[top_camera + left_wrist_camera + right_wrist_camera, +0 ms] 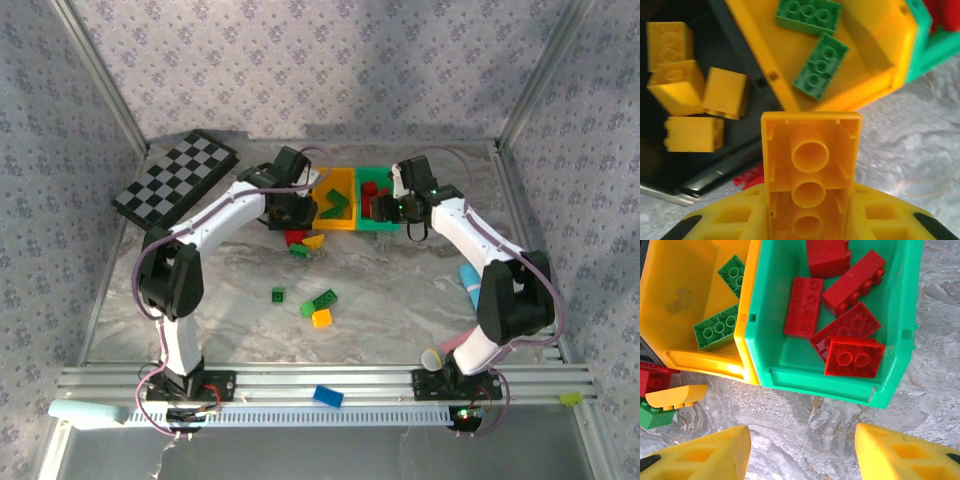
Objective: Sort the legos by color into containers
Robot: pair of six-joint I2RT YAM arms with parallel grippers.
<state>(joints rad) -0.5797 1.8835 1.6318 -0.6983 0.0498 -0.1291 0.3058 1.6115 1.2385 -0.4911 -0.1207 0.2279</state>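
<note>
— Left gripper (810, 220): what's it got?
— It's squeezed tight on a yellow brick (810, 165), hollow side facing the cam. They're by the front of the black bin (715, 45), right where it meets the yellow bin (775, 55).
— What's in the black bin?
— 4 yellow bricks (692, 132), all in a bunch.
— & the yellow bin?
— 2 green bricks (820, 67), lying flat, close together.
— OK, right gripper (800, 440)?
— Fingers spread wide, nothing btw them. It hangs over the table (840, 420), just in front of the green bin (815, 385).
— What's in that one?
— 5 red bricks (802, 305), some piled on each other.
— Any bricks lying on the table?
— Yep. A loose red brick (296, 238), a loose yellow brick (314, 241) & a loose green brick (299, 250) sit close together just in front of the bins. Nearer the arms there's a small green brick (278, 294), then a long green brick (322, 300) w/ a yellow brick (321, 318) right beside it. Can't tell if those 2 touch.
— Other stuff?
— A blue brick (328, 396) down on the rail (380, 380), btw the arm bases. A checkered board (175, 180) at the far left, apart from the bins.
</note>
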